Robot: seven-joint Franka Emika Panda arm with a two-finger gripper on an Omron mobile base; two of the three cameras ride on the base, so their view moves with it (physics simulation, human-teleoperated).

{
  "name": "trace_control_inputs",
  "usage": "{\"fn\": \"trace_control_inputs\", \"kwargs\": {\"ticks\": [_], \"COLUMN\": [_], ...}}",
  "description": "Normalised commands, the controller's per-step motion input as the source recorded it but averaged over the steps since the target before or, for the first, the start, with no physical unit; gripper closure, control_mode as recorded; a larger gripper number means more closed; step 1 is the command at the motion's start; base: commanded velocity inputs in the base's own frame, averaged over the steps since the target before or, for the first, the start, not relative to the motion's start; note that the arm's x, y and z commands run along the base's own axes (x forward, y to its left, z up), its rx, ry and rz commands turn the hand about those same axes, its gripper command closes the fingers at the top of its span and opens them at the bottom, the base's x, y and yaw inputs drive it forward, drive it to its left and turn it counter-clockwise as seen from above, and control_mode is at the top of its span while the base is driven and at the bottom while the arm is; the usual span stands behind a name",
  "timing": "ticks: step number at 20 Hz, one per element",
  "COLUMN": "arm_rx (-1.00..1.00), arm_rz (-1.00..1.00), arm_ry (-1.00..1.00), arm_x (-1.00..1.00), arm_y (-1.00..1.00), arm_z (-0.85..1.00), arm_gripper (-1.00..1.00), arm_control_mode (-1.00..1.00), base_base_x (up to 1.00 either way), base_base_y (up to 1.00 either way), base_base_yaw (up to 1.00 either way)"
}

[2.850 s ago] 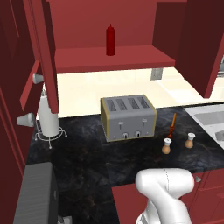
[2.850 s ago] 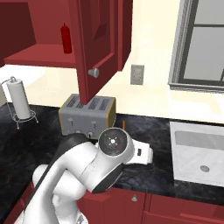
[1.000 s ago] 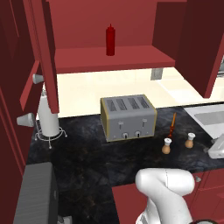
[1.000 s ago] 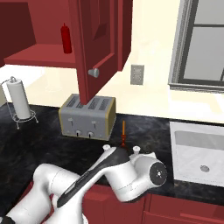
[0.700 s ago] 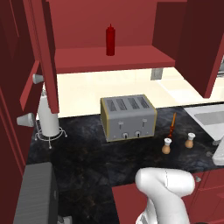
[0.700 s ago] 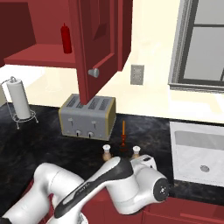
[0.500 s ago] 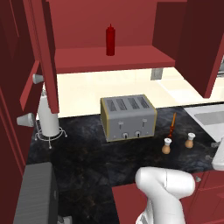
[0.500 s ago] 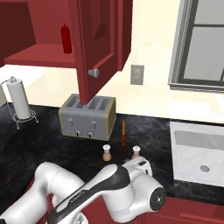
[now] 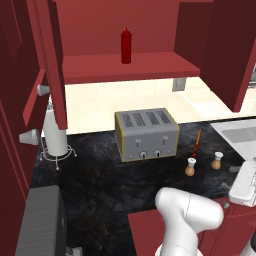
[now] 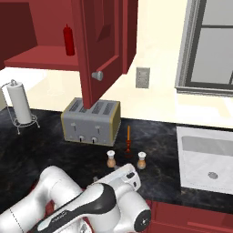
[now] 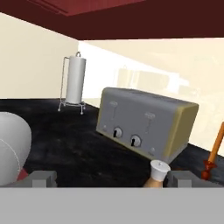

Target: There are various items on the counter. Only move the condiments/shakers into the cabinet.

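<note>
Two tan shakers (image 9: 190, 167) (image 9: 217, 160) upright on black worktop (image 9: 100, 185) right of grey toaster (image 9: 146, 134), orange-red utensil (image 9: 198, 142) just behind, red squeeze bottle (image 9: 126, 46) upright on cabinet shelf (image 9: 130, 68), jaws wide open and empty, low before near shaker.

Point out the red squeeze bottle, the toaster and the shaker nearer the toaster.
red squeeze bottle (image 9: 126, 46), left base view, middle of its body, standing on the cabinet shelf.
toaster (image 9: 148, 141), left base view, grey front face above the knobs.
shaker nearer the toaster (image 9: 190, 168), left base view, tan body.
</note>
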Motion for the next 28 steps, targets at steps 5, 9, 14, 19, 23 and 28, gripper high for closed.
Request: {"fn": "trace_control_inputs", "kwargs": {"ticks": [5, 9, 14, 19, 23, 28], "arm_rx": [0.01, 0.05, 0.03, 0.0, 0.0, 0.0], "arm_rz": [-0.02, -0.05, -0.07, -0.11, -0.15, -0.03], "arm_ry": [0.08, 0.43, 0.5, 0.42, 0.36, 0.08], "arm_x": [0.38, 0.65, 0.6, 0.48, 0.34, 0.03], "arm_y": [0.22, 0.04, 0.01, 0.0, 0.0, 0.0], "arm_z": [0.02, 0.23, 0.1, 0.0, 0.0, 0.0], "arm_gripper": [-1.0, -1.0, -1.0, -1.0, -1.0, -1.0], "arm_control_mode": [-1.0, -1.0, -1.0, -1.0, -1.0, -1.0], "base_base_x": [0.0, 0.0, 0.0, 0.0, 0.0, 0.0], "base_base_y": [0.0, 0.0, 0.0, 0.0, 0.0, 0.0], "base_base_yaw": [0.0, 0.0, 0.0, 0.0, 0.0, 0.0]}}
